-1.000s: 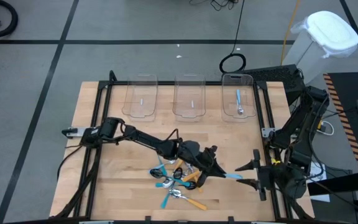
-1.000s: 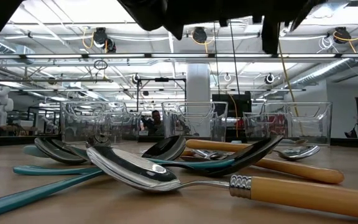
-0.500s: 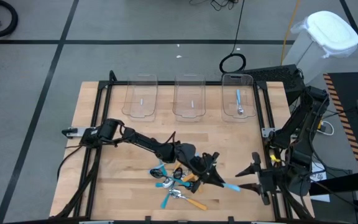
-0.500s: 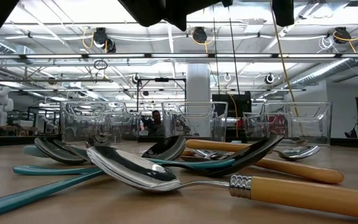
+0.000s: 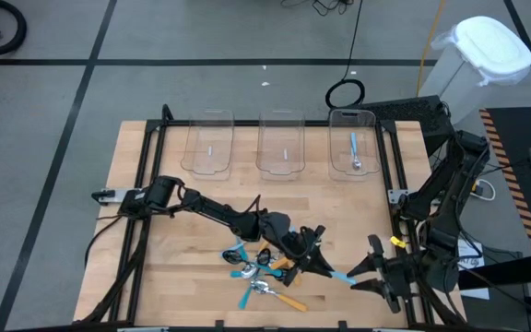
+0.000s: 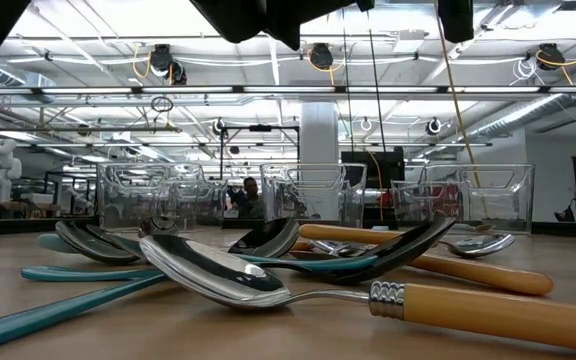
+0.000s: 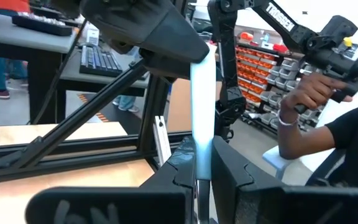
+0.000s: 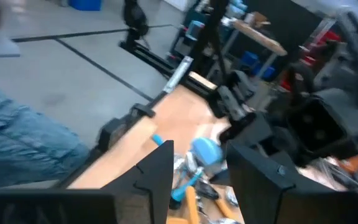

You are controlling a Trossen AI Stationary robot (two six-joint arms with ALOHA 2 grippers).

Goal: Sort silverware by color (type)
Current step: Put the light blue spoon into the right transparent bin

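Observation:
My left gripper reaches level over the table's near middle, shut on a light-blue spoon. The spoon's handle sticks out toward my right gripper. That gripper is open at the near right, and its fingers stand on either side of the handle's free end without touching it. A pile of silverware lies flat on the wood below. It has teal handles with black bowls and orange handles with silver bowls. My left gripper pinches the light-blue handle between its two fingers, at the part nearer the bowl. The bowl itself is hidden by the gripper. The fingers come level from the table's left and lie along the spoon. The spoon is lifted clear of the table and points to the right.
Three clear bins stand in a row at the far edge. The right-hand bin holds one light-blue spoon. Black frame rails run along the table's sides. A person's hand shows in the room beyond the table.
My right gripper has moved toward the table's near edge and toward the spoon's handle end, rolling a little. Its fingers have drawn closer together around that end. My left gripper has tipped slightly, and the held spoon's free end has swung toward the near edge.

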